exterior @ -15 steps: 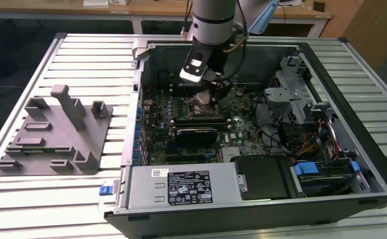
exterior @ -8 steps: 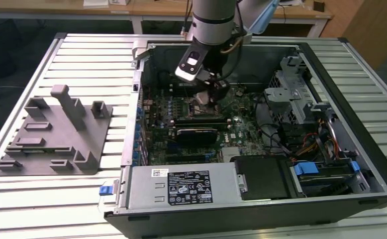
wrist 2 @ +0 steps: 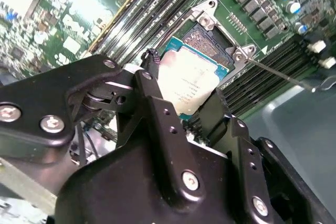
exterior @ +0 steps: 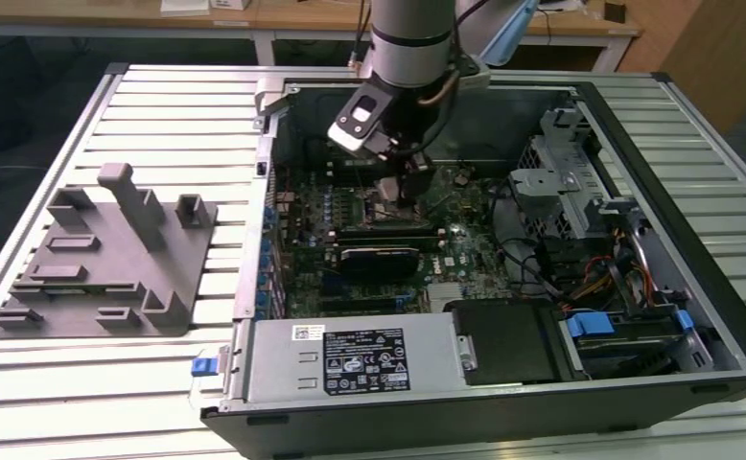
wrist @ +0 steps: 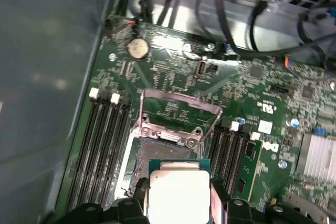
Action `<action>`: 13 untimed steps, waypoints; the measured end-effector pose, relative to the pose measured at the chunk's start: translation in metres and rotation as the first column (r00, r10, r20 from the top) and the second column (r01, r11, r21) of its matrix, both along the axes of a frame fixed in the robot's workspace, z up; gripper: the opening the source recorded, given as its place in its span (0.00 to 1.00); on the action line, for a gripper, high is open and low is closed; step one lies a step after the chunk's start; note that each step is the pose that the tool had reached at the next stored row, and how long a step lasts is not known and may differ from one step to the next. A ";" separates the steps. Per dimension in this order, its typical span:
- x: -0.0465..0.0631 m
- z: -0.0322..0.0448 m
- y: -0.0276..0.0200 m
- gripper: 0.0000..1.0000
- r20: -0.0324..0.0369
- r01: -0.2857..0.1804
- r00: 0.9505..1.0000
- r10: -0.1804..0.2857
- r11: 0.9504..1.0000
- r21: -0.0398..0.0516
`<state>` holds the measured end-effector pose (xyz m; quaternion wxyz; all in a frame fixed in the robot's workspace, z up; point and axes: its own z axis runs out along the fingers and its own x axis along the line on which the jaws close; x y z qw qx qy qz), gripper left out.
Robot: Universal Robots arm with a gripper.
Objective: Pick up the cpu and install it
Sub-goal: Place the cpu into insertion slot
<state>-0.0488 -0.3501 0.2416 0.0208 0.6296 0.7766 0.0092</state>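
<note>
The cpu (wrist: 178, 195), a flat square chip with a pale metal top, sits between my black fingers (wrist: 137, 195) in both wrist views, and my gripper (wrist: 178, 200) is shut on its edges. It hovers just over the near part of the motherboard socket (wrist: 161, 153), whose far part still shows bare contacts. The socket's metal load plate (wrist: 178, 109) is flipped open beyond it. In the second wrist view the cpu (wrist 2: 191, 77) lies at a slight angle over the socket frame (wrist 2: 210, 32). In the exterior view my gripper (exterior: 396, 184) reaches down into the open computer case (exterior: 680, 240).
Memory slots (wrist: 102, 145) flank the socket on both sides. A coin battery (wrist: 138, 48) and cables (wrist: 247, 19) lie beyond it. A grey fixture block (exterior: 104, 259) stands at the exterior view's left. The power supply (exterior: 347, 359) and drive cage (exterior: 565, 187) crowd the case.
</note>
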 end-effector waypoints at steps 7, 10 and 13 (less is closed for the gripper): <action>0.000 -0.0016 0.0000 0.55 0.000 0.121 0.993 -0.121 0.993 0.000; 0.000 -0.0020 0.0001 0.55 0.000 0.127 0.992 -0.127 0.992 0.000; 0.000 -0.0034 0.0013 0.55 0.000 0.127 0.992 -0.127 0.992 0.000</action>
